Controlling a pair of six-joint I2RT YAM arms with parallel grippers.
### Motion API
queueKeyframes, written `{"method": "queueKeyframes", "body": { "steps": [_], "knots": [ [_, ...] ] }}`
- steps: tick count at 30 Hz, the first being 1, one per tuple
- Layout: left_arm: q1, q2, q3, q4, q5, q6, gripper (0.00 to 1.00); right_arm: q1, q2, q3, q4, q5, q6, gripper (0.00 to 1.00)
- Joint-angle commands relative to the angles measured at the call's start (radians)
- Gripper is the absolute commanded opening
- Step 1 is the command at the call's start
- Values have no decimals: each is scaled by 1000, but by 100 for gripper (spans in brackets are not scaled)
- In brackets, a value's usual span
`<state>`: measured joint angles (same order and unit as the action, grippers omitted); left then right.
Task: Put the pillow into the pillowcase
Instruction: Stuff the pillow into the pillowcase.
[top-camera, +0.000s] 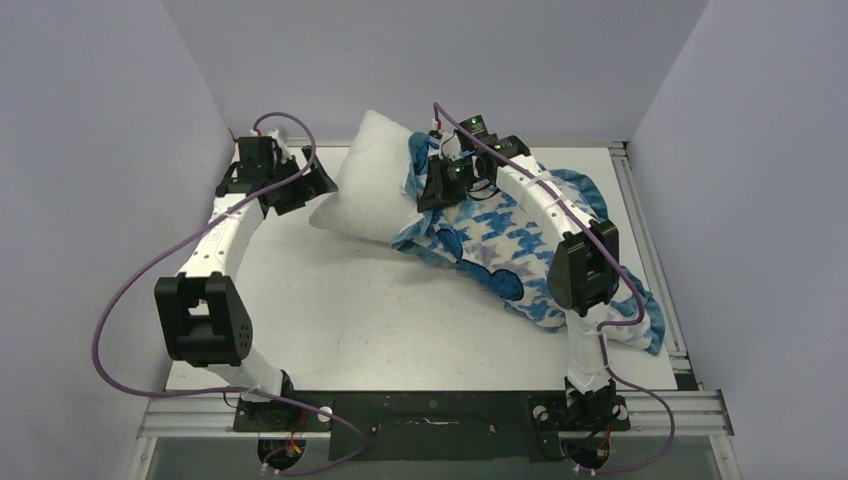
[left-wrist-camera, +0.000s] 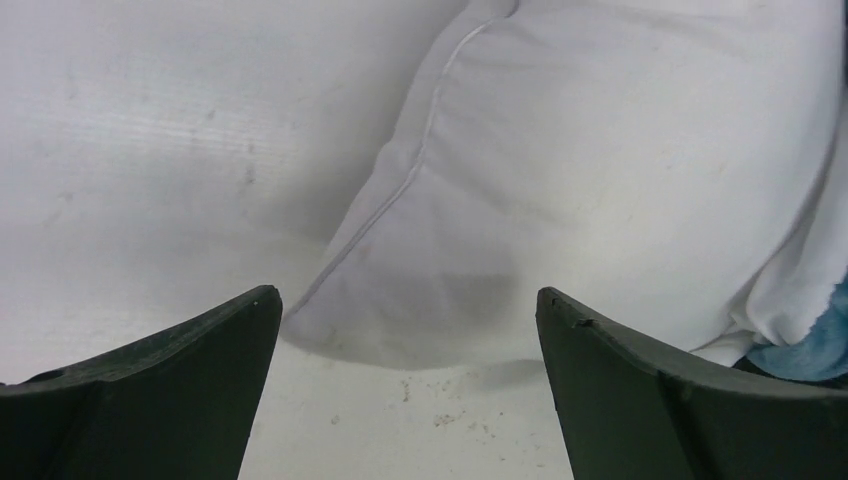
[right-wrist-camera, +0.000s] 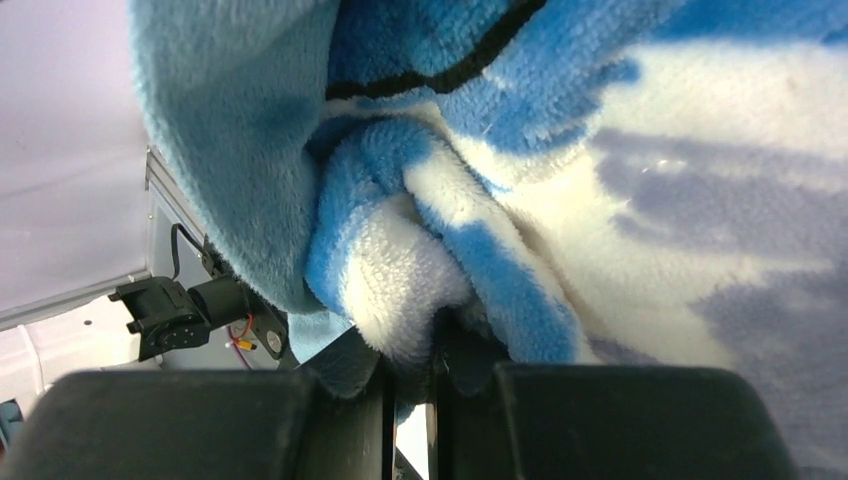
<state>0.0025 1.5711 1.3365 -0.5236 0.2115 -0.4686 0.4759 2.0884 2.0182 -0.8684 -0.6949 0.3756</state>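
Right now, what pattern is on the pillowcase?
The pillowcase has a blue, white and lavender houndstooth with solid blue patches. It shows best in the top view.

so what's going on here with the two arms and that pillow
Two robot arms are working a white pillow into a blue houndstooth pillowcase on the table. The pillow is only partly in: its left end sticks out bare. The right gripper is shut on a fold of the pillowcase near its opening. The left gripper is open, facing the pillow's bare corner without gripping it.
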Motion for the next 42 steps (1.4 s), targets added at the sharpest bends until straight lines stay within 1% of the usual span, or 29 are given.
{"method": "queueKeyframes", "body": {
  "steps": [1, 4, 5, 7, 8, 10, 11, 12, 14, 15, 16, 18, 19, 20, 21, 22, 23, 25, 26, 27, 28, 30, 32, 33, 34, 36, 38, 40, 42],
  "knots": [
    [-8, 127, 92, 173, 329, 30, 96, -10, 12, 53, -23, 41, -24, 5],
    [-27, 205, 50, 416, 570, -105, 99, -11, 52, 108, -32, 20, -14, 5],
    [-43, 221, 32, 481, 621, -150, 97, -11, 70, 139, -35, 5, -5, 5],
    [-90, 235, -14, 594, 693, -238, 83, -13, 111, 220, -47, -43, 22, 5],
    [-125, 227, -39, 632, 711, -259, 78, -11, 130, 263, -46, -73, 38, 5],
    [-201, 183, -93, 679, 701, -292, 70, -5, 148, 305, -2, -160, 108, 5],
    [-234, 155, -127, 723, 680, -333, 66, 3, 148, 302, 33, -209, 145, 5],
    [-267, 124, -172, 791, 655, -396, 60, 14, 146, 293, 79, -253, 181, 5],
    [-334, 63, -263, 976, 598, -533, 45, 49, 142, 284, 150, -334, 234, 5],
    [-365, 26, -292, 1041, 563, -570, 38, 72, 143, 281, 180, -360, 263, 5],
    [-394, -1, -309, 1039, 519, -582, 30, 97, 145, 272, 224, -389, 301, 5],
    [-442, -60, -332, 994, 412, -571, 21, 150, 142, 238, 351, -450, 409, 5],
    [-461, -87, -345, 975, 357, -565, 17, 174, 133, 206, 454, -485, 498, 5],
    [-470, -114, -360, 958, 308, -563, 11, 207, 121, 162, 599, -515, 607, 5],
    [-472, -137, -375, 939, 263, -566, 2, 226, 102, 99, 862, -538, 741, 5],
    [-470, -163, -395, 928, 224, -572, 0, 238, 85, 33, 1095, -552, 923, 5],
    [-466, -184, -412, 914, 186, -575, 0, 246, 75, -31, 1367, -556, 1106, 5],
    [-460, -216, -442, 911, 143, -589, 0, 250, 110, -73, 1788, -548, 1477, 5],
    [-458, -225, -450, 907, 141, -594, 0, 250, 141, -51, 1927, -546, 1608, 5],
    [-459, -230, -454, 906, 143, -597, 0, 251, 165, -16, 1999, -551, 1696, 5],
    [-460, -234, -454, 905, 146, -599, 0, 253, 186, 24, 2025, -558, 1735, 5],
    [-461, -241, -450, 896, 151, -595, 0, 254, 194, 80, 1978, -569, 1716, 5],
    [-463, -260, -446, 871, 136, -576, 0, 253, 172, 88, 1848, -577, 1572, 5],
    [-463, -275, -445, 850, 123, -564, 0, 248, 150, 77, 1725, -583, 1457, 5],
    [-463, -291, -447, 827, 108, -550, 0, 241, 119, 60, 1571, -580, 1324, 6],
    [-463, -319, -466, 796, 87, -530, 0, 217, 58, 16, 1228, -543, 1016, 10],
    [-461, -348, -490, 774, 82, -519, 0, 186, 23, 24, 865, -488, 714, 12],
    [-461, -361, -516, 765, 89, -514, 0, 170, 13, 68, 518, -398, 435, 15],
    [-462, -367, -539, 761, 100, -513, 0, 172, 18, 121, 229, -256, 199, 25]
  ]
}}
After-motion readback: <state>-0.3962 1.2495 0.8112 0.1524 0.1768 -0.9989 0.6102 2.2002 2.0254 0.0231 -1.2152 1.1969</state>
